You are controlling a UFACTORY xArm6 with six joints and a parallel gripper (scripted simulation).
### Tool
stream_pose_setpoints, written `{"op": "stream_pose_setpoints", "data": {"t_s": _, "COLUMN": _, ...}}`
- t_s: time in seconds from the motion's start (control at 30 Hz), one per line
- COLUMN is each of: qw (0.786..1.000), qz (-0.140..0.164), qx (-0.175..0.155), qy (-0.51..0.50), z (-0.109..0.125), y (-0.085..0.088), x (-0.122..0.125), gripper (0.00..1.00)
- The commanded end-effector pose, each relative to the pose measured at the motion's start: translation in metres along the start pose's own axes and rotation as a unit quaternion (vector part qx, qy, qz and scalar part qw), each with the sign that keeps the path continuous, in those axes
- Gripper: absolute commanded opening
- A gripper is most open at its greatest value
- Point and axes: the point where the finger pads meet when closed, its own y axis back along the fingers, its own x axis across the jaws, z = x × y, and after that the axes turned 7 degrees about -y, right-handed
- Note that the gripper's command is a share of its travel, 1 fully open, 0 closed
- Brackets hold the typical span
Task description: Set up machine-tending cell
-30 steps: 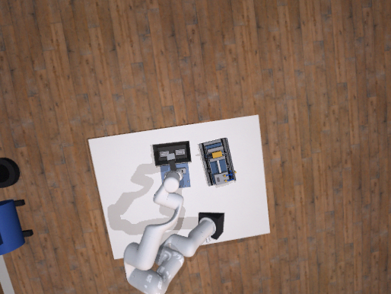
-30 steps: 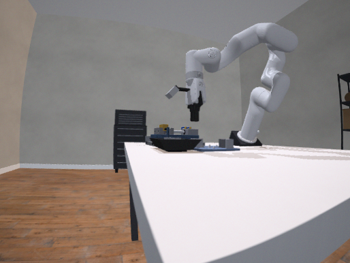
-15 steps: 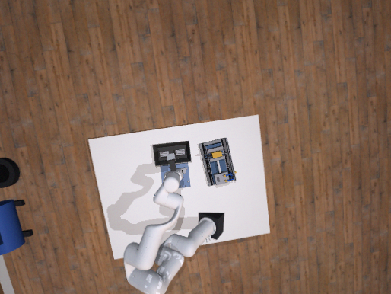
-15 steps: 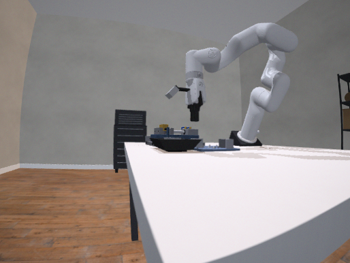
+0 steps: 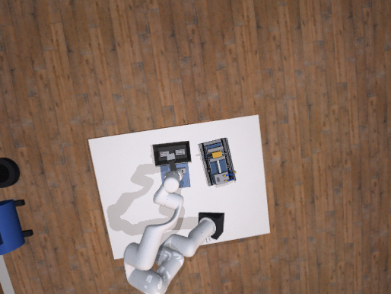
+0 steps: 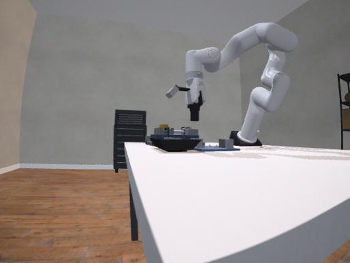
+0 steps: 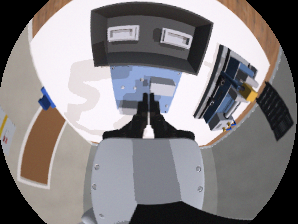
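Here the gripper (image 7: 148,103) hangs above the blue plate (image 7: 127,92), fingers pressed together on nothing. A grey blank (image 6: 226,143) lies on that plate. The arm should spread its fingers, then descend squarely over the blank's narrow sides.

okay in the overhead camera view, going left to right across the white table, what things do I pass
Outfeed tray with two finished parts, and just below it the infeed plate under the shut end effector → arm base → vise holding no blank.
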Motion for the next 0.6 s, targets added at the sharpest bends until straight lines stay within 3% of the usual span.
{"op": "stream_pose_setpoints", "data": {"t_s": 0.0, "qw": 1.000, "qz": 0.000, "qx": 0.002, "qy": 0.001, "z": -0.001, "y": 0.004, "x": 0.000, "gripper": 0.00}}
{"op": "stream_pose_setpoints", "data": {"t_s": 0.57, "qw": 1.000, "qz": 0.000, "qx": 0.002, "qy": 0.001, "z": -0.001, "y": 0.037, "x": 0.000, "gripper": 0.00}}
